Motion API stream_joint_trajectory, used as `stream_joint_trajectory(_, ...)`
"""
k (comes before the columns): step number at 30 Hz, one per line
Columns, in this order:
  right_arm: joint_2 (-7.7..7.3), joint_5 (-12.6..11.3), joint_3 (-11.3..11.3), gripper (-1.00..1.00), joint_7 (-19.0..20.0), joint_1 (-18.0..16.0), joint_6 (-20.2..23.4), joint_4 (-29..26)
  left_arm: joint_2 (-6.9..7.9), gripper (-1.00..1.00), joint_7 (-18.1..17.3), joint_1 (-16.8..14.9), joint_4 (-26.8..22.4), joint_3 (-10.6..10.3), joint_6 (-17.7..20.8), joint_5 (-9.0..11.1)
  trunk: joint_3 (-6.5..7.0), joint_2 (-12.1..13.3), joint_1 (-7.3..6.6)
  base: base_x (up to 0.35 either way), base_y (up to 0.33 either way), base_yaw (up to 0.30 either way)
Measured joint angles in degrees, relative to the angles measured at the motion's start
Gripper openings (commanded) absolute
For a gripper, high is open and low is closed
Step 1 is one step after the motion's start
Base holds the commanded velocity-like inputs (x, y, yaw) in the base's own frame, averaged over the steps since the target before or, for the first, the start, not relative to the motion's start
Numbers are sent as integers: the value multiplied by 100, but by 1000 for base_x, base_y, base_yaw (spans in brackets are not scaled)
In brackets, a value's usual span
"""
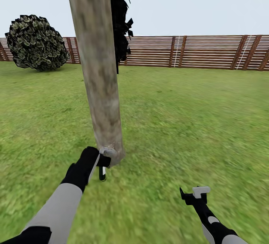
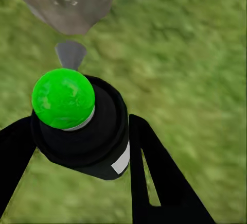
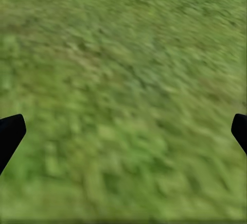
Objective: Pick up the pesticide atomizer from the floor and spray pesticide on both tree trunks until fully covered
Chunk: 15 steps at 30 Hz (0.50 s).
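At the foot of the thick, mottled grey-tan tree trunk [image 1: 98, 68], my left gripper [image 2: 77, 147] clamps the small black pesticide atomizer with its green cap [image 2: 63, 98], white specks dotting the bark just beside it. My right gripper [image 1: 194, 193] hangs spread wide above the green grass lawn [image 1: 186, 124].

Ahead of you a blurred green grass lawn [image 1: 194, 124] runs back to a brown horizontal-slat wooden fence [image 1: 209, 51] that crosses the whole width of your head view. Thin white lines [image 1: 176, 45] run up the fence in places. At your far left a round dark leafy bush [image 1: 35, 42] stands on the grass just before the fence. Above the fence you have a pale, flat grey-blue sky [image 1: 194, 0], evenly lit.
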Motion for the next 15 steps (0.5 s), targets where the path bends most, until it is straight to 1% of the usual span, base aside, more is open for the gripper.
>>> stream_joint_trajectory(2,0,1,0,100,0,0,0,0,109,-100,-2,9,-157,9,35,-21,0,0,0,0,0,0)
stream_joint_trajectory(3,0,1,0,100,0,0,0,0,196,-100,-4,16,-215,16,44,-21,0,0,0,0,0,0)
stream_joint_trajectory(4,0,2,0,100,0,0,0,0,388,-100,-9,25,-278,27,63,1,0,0,0,0,0,0)
stream_joint_trajectory(5,0,2,0,100,0,0,0,0,534,-100,-10,27,-301,32,72,-35,0,0,0,0,0,0)
stream_joint_trajectory(6,0,2,0,100,0,0,0,0,612,-100,-14,26,-310,33,85,38,0,0,0,0,0,0)
stream_joint_trajectory(7,0,3,0,100,0,0,0,0,686,-100,-14,29,-317,34,91,70,0,0,0,0,0,0)
stream_joint_trajectory(8,0,2,0,100,0,0,0,0,711,-100,-15,31,-321,30,97,119,0,0,0,0,0,0)
stream_joint_trajectory(9,0,3,0,100,0,0,0,0,716,-100,-12,36,-327,22,101,148,0,0,0,0,0,0)
stream_joint_trajectory(11,0,2,0,100,0,0,0,0,632,-100,-11,45,-332,-3,110,195,0,0,0,0,0,0)
stream_joint_trajectory(12,0,2,0,100,0,0,0,0,546,-100,-11,47,-332,-13,113,211,0,0,0,0,0,0)
stream_joint_trajectory(13,0,2,0,100,0,0,0,0,428,-100,-8,49,-331,-21,117,212,0,0,0,0,0,0)
stream_joint_trajectory(14,0,2,0,100,0,0,0,0,225,-100,-5,50,-332,-34,118,192,0,0,0,0,0,0)
stream_joint_trajectory(15,-3,2,-1,100,0,0,0,0,120,-100,-5,36,-333,-39,124,219,0,0,0,0,0,0)
